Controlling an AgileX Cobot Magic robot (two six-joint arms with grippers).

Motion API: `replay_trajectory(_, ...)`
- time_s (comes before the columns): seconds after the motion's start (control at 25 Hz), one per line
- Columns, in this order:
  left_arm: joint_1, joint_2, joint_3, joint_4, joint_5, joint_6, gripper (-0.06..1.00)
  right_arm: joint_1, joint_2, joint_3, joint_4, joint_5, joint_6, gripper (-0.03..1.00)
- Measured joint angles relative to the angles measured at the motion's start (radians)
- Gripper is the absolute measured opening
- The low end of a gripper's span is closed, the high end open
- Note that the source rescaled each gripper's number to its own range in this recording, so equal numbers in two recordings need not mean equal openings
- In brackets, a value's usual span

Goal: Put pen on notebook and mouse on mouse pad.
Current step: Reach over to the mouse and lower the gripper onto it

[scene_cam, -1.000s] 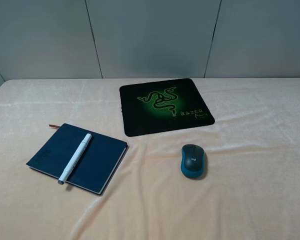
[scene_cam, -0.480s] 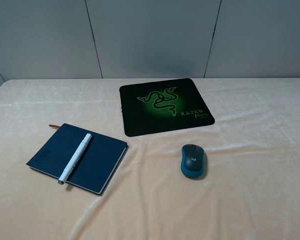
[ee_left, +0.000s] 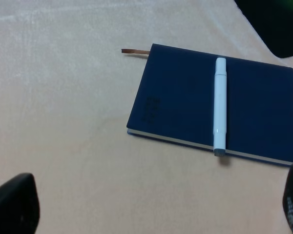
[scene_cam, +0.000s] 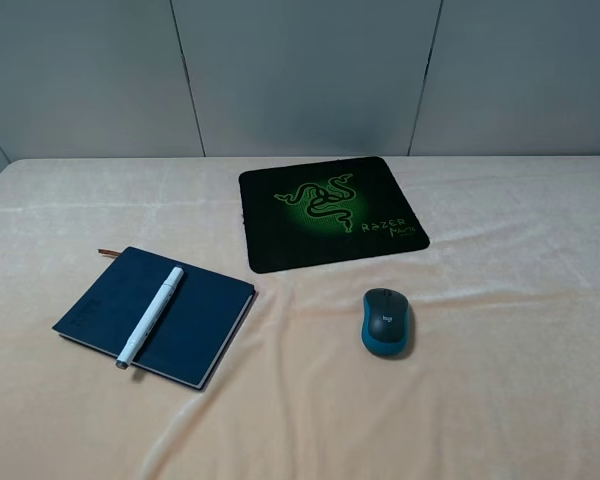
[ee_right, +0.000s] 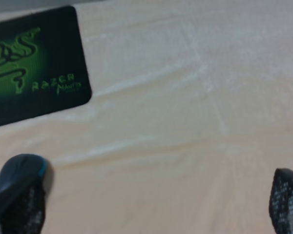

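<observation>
Across the bench (scene_cam: 500,400): a soft peach cloth (scene_cam: 310,420) covers the whole top, with shallow creases and folds running through it. Grey wall panels (scene_cam: 300,70) stand behind the far edge.
Between mouse and pad: only a short strip of wrinkled cloth.
Mouse pad (scene_cam: 330,212): flat black cloth, roughly square with rounded corners. It is turned slightly askew at the back middle of the bench and carries a green snake emblem and green "RAZER" lettering.
Mouse (scene_cam: 386,322): small and rounded, with a dark grey top, a scroll wheel and bright blue sides. It sits on the cloth near the pad's front right corner, clear of the pad.
Notebook (scene_cam: 195,320): hard navy cover, nearly square, lying closed and flat at the front left, well apart from the mouse. Pale page edges show along one side, and there is faint embossed lettering on the cover.
Ribbon (scene_cam: 108,252): thin and brown, poking out from the notebook's far corner onto the cloth.
Pen (scene_cam: 150,316): slim, white and capped, lying across the notebook's cover. Its small grey tip reaches just over the near edge.
Left claw (ee_left: 154,204): released. Its dark fingertips (ee_left: 12,207) are spread wide over bare cloth, with the notebook and pen beyond them.
Right claw (ee_right: 151,207): released and gripping nothing. Its fingertips (ee_right: 288,202) are mesh-patterned and wide apart. In the wrist view one of them overlaps the mouse's edge.
</observation>
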State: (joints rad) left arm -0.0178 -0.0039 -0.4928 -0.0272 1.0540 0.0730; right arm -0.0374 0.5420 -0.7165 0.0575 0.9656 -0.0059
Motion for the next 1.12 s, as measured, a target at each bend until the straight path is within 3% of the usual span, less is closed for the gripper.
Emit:
replay_trajectory(0.4, 0.000, 0.000, 0.000, 0.000, 0.000, 0.000, 1.00, 0.027, 0.526, -0.203, 0.027, -0.035, -0.079, 1.00)
replay_trajectory(0.6, 0.000, 0.000, 0.000, 0.000, 0.000, 0.000, 1.00, 0.185, 0.681, -0.213, -0.029, -0.081, -0.052, 1.00)
replay_trajectory(0.88, 0.000, 0.000, 0.000, 0.000, 0.000, 0.000, 1.00, 0.401, 0.849, -0.213, -0.040, -0.103, 0.124, 1.00)
replay_trajectory(1.12, 0.000, 0.000, 0.000, 0.000, 0.000, 0.000, 1.00, 0.516, 0.955, -0.213, -0.038, -0.122, 0.267, 1.00)
